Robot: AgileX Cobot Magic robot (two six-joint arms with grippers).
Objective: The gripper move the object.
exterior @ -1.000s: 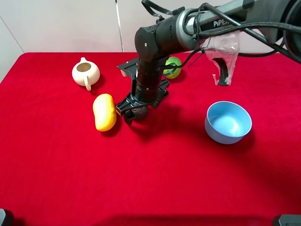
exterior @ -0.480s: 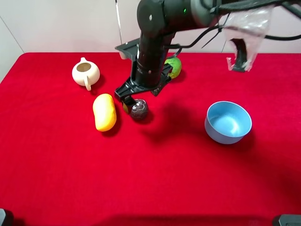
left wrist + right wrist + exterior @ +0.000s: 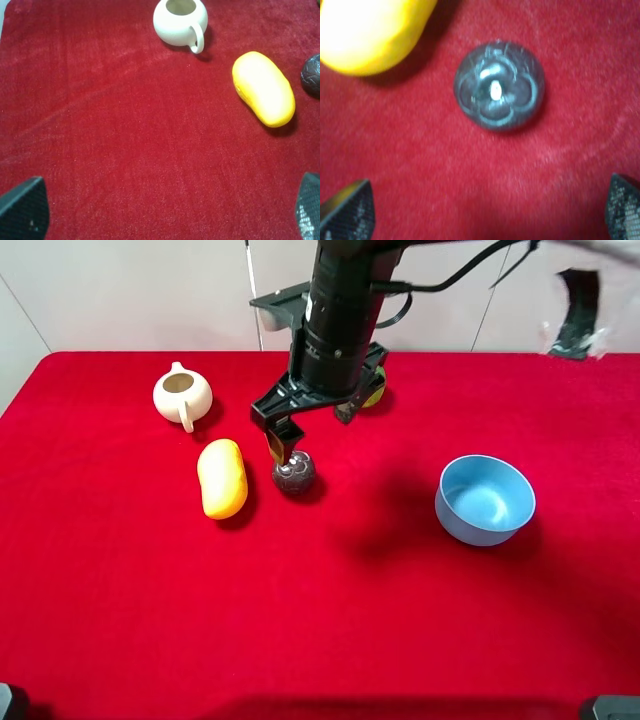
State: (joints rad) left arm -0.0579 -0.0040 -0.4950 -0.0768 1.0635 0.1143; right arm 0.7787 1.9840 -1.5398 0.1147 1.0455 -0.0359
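Observation:
The object, a small dark mottled ball (image 3: 295,472), lies on the red cloth just right of the yellow mango (image 3: 222,477). My right gripper (image 3: 312,426) hangs open above it, fingers apart and clear of the ball. In the right wrist view the ball (image 3: 498,86) sits on the cloth near the mango, with the open gripper (image 3: 485,212) showing only its fingertips (image 3: 347,210) at the corners. The left gripper (image 3: 165,210) is open and empty over bare cloth; the ball's edge (image 3: 312,75) shows in that view. The left arm is out of the exterior view.
A cream teapot (image 3: 182,393) stands at the back left. A green fruit (image 3: 376,390) is partly hidden behind the right arm. A blue bowl (image 3: 485,498) sits at the right. The mango (image 3: 263,88) and teapot (image 3: 180,21) also show in the left wrist view.
My right gripper was down around the ball a second ago. It has risen straight up. The ball stays on the cloth beside the mango.

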